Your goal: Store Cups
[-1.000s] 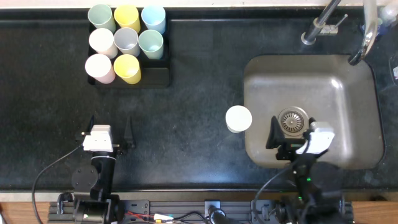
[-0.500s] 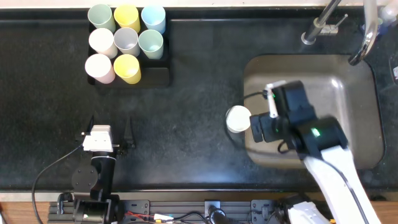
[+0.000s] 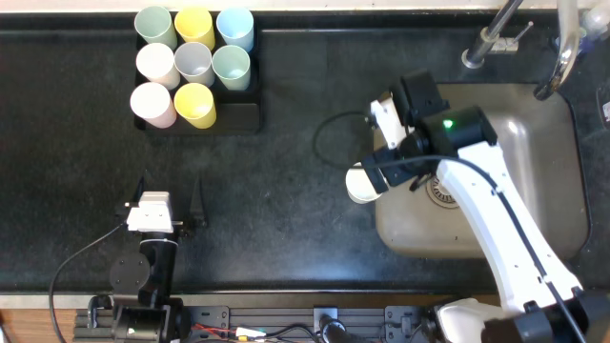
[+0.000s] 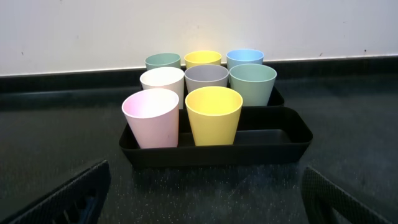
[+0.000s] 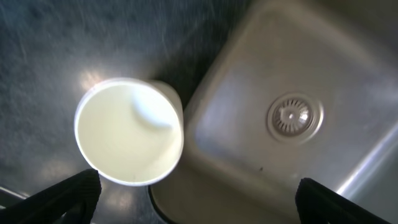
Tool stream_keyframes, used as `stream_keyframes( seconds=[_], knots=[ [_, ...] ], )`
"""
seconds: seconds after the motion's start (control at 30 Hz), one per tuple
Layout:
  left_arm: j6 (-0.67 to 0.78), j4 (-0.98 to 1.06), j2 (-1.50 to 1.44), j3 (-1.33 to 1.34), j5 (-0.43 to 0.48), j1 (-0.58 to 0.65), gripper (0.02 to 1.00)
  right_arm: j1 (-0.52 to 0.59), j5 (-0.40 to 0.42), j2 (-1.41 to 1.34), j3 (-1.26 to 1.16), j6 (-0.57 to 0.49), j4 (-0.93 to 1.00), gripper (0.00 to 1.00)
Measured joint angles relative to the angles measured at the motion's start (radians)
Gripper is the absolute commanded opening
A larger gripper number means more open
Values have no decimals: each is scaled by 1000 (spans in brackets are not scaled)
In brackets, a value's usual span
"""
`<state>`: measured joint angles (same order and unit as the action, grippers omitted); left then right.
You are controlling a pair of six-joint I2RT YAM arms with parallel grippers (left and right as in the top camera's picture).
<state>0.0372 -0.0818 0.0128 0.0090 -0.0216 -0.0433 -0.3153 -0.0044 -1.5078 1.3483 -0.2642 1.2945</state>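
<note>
A cream-white cup [image 3: 360,188] stands upright on the dark counter at the sink's left rim; in the right wrist view this cup [image 5: 129,132] sits just below me, mouth up and empty. My right gripper [image 3: 379,171] hovers above it, open, its fingers [image 5: 68,199] spread wider than the cup. A black tray [image 3: 240,118] at the back left holds several pastel cups, with one free corner slot. My left gripper [image 3: 170,200] rests open near the front left, facing the tray [image 4: 273,140] with its pink cup [image 4: 152,118] and yellow cup [image 4: 213,115] nearest.
A steel sink [image 3: 534,124] with a drain [image 5: 295,116] lies at the right, a faucet [image 3: 496,33] behind it. Dark counter stretches between the tray and the sink. A black cable [image 3: 329,143] loops off the right arm.
The right arm has moved from over the sink and swung to the back left, ending above the cream-white cup. The left arm and the cups have stayed put.
</note>
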Motion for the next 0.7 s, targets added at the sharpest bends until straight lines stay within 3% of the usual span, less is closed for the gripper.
stream_keyframes(
  seconds=[0.27,0.7],
  knots=[
    [0,0,0,0,0,0,998,0,-14,-119,19,-32,21,1000],
    [0,0,0,0,0,0,998,0,29,-235,19,-66,5,993]
  ],
)
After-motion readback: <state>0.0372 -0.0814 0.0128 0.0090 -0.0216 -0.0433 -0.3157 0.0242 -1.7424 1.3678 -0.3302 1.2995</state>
